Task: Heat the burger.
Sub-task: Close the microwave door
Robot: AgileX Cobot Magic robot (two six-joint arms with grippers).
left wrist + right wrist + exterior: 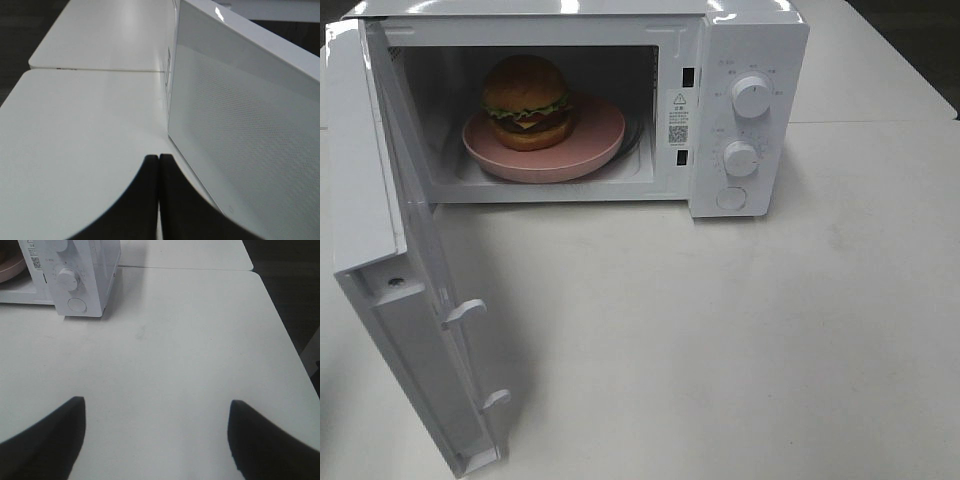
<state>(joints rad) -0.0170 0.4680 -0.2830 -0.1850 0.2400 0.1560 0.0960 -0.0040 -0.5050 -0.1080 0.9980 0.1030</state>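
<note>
The burger [527,100], judged soft and squashy, is best moved by the stiff plate [605,140] rim. The left gripper [158,165] is seen closed tight on nothing beside the door [250,115]; the right gripper [157,402] is spread wide, empty.

You have the microwave [780,60] at the back of the surface [740,350], with its door [420,330] swung open on the left, reaching toward the front edge. Inside, the burger [527,100] sits on the plate [600,140], toward the plate's left. Right of the opening, two knobs [752,96] stand one above the other, with a button [731,198] below them.
</note>
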